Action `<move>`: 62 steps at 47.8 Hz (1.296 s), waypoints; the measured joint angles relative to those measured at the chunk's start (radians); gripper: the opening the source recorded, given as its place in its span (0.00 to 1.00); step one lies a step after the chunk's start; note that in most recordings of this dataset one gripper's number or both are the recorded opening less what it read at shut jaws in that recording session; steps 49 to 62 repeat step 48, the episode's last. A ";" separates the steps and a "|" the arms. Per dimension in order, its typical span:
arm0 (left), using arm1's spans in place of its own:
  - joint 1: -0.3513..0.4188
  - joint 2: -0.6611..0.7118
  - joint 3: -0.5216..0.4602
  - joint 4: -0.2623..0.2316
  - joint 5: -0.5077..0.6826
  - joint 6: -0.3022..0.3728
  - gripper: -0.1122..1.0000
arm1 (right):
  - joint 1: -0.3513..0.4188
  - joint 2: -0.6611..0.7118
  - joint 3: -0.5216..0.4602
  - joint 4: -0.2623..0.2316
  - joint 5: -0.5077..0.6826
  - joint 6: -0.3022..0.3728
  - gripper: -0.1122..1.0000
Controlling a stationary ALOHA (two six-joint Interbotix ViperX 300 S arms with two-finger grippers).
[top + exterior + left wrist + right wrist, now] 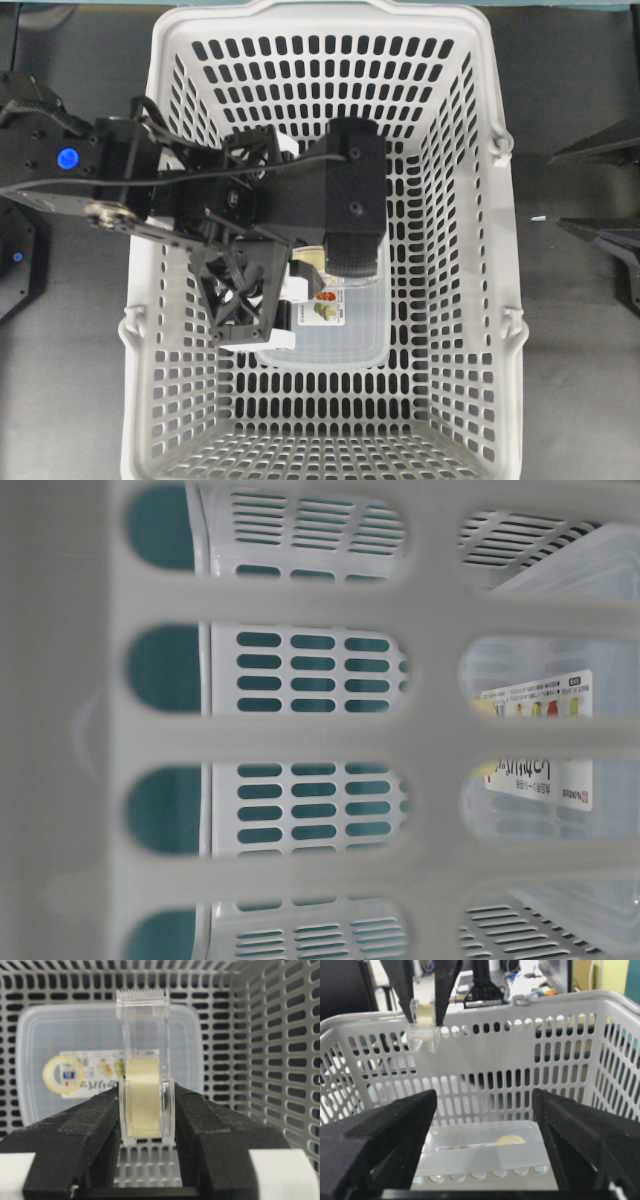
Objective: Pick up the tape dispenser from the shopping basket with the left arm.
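My left gripper [146, 1110] is shut on the tape dispenser [145, 1095], a clear plastic holder with a cream tape ring and a toothed cutter pointing away from the camera. In the right wrist view the dispenser [422, 1025] hangs from the left fingers at about the height of the rim of the light-grey shopping basket [520, 1075]. From overhead the left arm reaches over the basket [500, 300], and the cream ring [310, 258] shows just under the wrist. My right gripper [590, 190] is open and empty outside the basket's right side.
A translucent rounded-rectangle container [340, 335] with a printed label lies on the basket floor below the dispenser. It also shows in the left wrist view [45, 1040], the right wrist view [485, 1152] and the table-level view [540, 740]. The left gripper is above the basket.
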 measured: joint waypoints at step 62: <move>-0.005 0.003 0.049 -0.002 -0.038 -0.003 0.36 | 0.000 -0.003 0.000 0.000 -0.002 0.000 0.76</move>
